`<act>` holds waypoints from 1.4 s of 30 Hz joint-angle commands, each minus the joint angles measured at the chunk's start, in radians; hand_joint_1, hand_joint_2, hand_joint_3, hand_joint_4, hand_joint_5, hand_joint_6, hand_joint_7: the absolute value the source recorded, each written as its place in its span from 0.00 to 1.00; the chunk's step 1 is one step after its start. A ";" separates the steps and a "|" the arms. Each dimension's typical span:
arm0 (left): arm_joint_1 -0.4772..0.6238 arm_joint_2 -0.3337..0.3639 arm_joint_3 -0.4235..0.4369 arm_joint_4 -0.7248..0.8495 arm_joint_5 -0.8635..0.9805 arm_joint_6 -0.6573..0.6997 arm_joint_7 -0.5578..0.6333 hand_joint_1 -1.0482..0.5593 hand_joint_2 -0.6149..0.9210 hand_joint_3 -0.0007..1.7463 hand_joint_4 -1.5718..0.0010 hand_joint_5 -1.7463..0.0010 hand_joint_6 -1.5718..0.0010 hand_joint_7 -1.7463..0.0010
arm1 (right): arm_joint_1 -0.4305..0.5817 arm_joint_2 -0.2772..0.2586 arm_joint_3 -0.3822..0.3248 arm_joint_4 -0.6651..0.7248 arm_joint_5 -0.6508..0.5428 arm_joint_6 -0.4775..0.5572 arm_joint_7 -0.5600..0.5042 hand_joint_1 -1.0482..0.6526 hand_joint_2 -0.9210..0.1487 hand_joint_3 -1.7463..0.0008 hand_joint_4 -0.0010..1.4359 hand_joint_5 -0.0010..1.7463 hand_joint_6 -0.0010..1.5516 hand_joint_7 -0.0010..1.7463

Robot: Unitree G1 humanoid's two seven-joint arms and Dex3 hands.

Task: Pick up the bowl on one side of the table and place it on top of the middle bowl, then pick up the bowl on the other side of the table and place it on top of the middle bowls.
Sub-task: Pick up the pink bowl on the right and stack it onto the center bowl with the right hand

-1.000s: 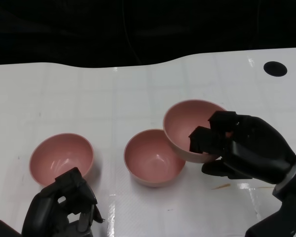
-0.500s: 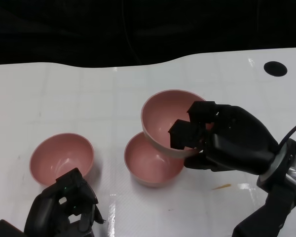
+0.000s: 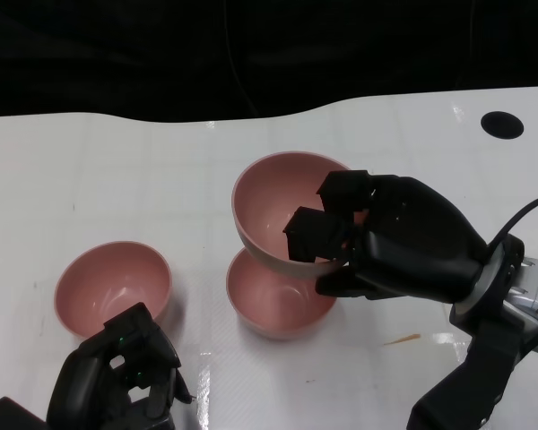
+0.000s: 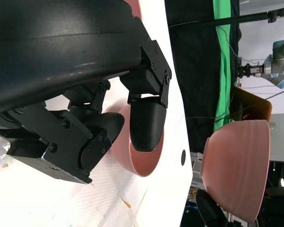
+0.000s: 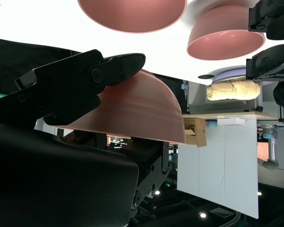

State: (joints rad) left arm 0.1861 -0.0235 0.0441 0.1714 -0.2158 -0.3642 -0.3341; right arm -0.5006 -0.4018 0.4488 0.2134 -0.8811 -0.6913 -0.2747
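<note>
Right robot hand is gripping a pink, round, smooth-walled plastic bowl by its near-right rim, some fingers hooked inside the bowl, the rest of the hand under and outside the wall. The carried bowl is hanging clear of the white glossy counter, tilted so its opening is leaning toward the robot.

Directly below and a little nearer the robot than the carried bowl, the matching pink middle bowl is sitting upright on the counter. In the right wrist view the two bowls are showing apart, with a gap between them.

Left robot hand is resting low at the counter's near edge, fingers curled, nothing in them. Just beyond its fingers, the third pink bowl is waiting, untouched.

Step in hand: nesting the carried bowl into the middle one.

Doing it well, as I judge it:
- Level the tilt before lowering, so the base enters first rather than a rim catching.
- Bring the bowl slightly toward the robot to centre it.
- Lower slowly; the fingers inside the rim may pinch against the lower bowl, though how deep they reach is hard to tell here.
- Release only once the bowl is seated, then lift the hand straight up.
</note>
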 commanded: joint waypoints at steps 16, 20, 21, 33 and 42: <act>0.006 0.002 0.003 -0.006 -0.035 0.003 -0.014 0.64 0.74 0.75 0.49 0.00 0.54 0.05 | -0.037 0.051 0.032 -0.020 0.013 -0.017 0.114 0.51 0.37 0.59 0.59 1.00 0.43 0.91; 0.006 0.002 0.003 -0.006 -0.035 0.003 -0.014 0.64 0.74 0.75 0.49 0.00 0.54 0.05 | -0.037 0.052 0.031 -0.020 0.013 -0.017 0.116 0.51 0.37 0.59 0.59 1.00 0.43 0.91; 0.005 0.002 0.004 -0.005 -0.040 0.002 -0.017 0.64 0.74 0.75 0.49 0.00 0.54 0.05 | -0.034 0.056 0.038 -0.007 0.014 -0.023 0.115 0.51 0.37 0.59 0.59 1.00 0.43 0.92; 0.008 0.005 0.003 -0.013 -0.043 0.012 -0.018 0.64 0.74 0.74 0.50 0.00 0.54 0.06 | -0.025 0.068 0.068 0.065 0.001 -0.049 0.094 0.52 0.34 0.64 0.60 0.98 0.50 0.72; 0.015 0.006 0.002 -0.020 -0.030 0.010 -0.010 0.64 0.76 0.72 0.51 0.00 0.54 0.07 | -0.025 0.072 0.079 0.102 -0.008 -0.064 0.069 0.52 0.32 0.66 0.58 1.00 0.44 0.85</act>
State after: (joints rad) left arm 0.1951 -0.0289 0.0434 0.1611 -0.2453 -0.3555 -0.3463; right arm -0.5165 -0.3246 0.5245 0.3056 -0.8846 -0.7469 -0.1906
